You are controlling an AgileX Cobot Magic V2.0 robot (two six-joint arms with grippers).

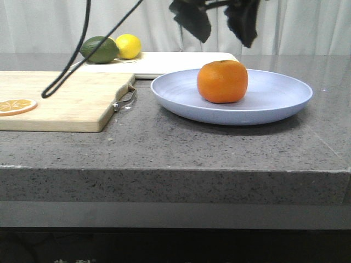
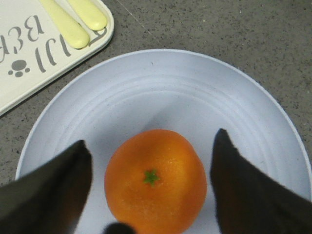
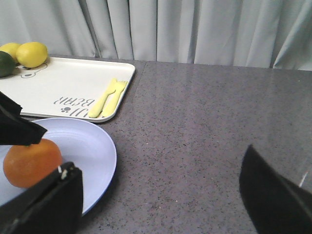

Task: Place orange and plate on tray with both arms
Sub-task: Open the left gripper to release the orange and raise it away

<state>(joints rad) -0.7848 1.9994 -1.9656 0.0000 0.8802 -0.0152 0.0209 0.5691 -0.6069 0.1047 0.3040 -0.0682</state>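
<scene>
The orange (image 1: pixel 222 82) sits stem up on the lavender-blue plate (image 1: pixel 274 101), which rests on the grey counter. My left gripper (image 1: pixel 216 24) hangs open straight above the fruit. In the left wrist view its fingers stand either side of the orange (image 2: pixel 156 180) without touching it, over the plate (image 2: pixel 195 97). The white tray (image 1: pixel 181 60) lies just behind the plate. My right gripper (image 3: pixel 161 161) is open over bare counter beside the plate (image 3: pixel 87 146), with nothing between its fingers. The orange (image 3: pixel 31 163) and the tray (image 3: pixel 73 83) also show there.
A wooden cutting board (image 1: pixel 60 101) with an orange slice (image 1: pixel 16 106) lies left of the plate. A lemon (image 1: pixel 128 46) and a green fruit (image 1: pixel 100 49) sit on the tray's far left. Yellow cutlery (image 3: pixel 108 97) lies on the tray's near corner. A black cable (image 1: pixel 71 60) dangles over the board.
</scene>
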